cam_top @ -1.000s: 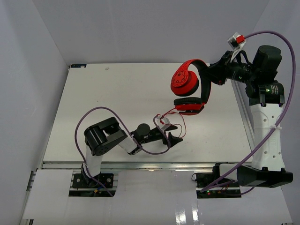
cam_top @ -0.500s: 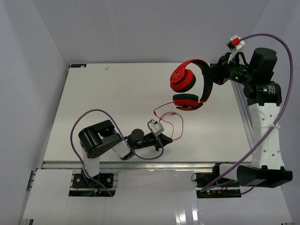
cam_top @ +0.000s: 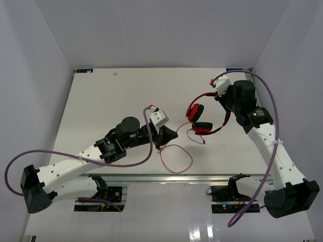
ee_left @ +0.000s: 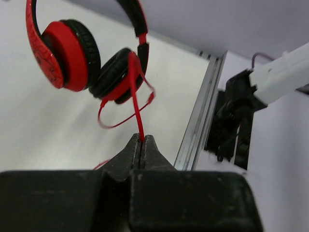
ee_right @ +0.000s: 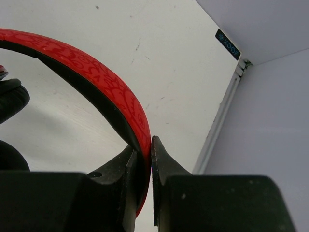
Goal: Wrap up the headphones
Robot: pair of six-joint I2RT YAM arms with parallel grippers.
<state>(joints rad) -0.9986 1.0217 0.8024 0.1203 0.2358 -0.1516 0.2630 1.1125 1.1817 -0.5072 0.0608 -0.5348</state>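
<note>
Big white tabletop [cam_top: 101, 96] fills the overhead view, and both arms are reaching in over it. The left arm [cam_top: 75, 164] stretches long from the near left corner toward the middle. The right arm [cam_top: 265, 141] comes up the right side and bends in at the wrist.

Now the headphones [cam_top: 202, 118]: right of centre over the tabletop, held by the black-and-red headband [ee_right: 96, 82], with the two ear cups close together on its left. The cups hang clear of the surface.

The right end effector [cam_top: 222, 102] is clamped narrow on that headband, and the right wrist view shows both fingers pressed against the red band [ee_right: 148, 145].

The left end effector [cam_top: 171, 135] sits just left of the ear cups, pinched tight on the thin red cable [cam_top: 175, 172]. In the left wrist view [ee_left: 142, 140] the cable [ee_left: 136, 108] runs straight from the fingertips up to the nearer ear cup [ee_left: 116, 72], with a slack bend beside it. Overhead, the rest of the cable lies in a loose loop on the tabletop near the front edge.
</note>
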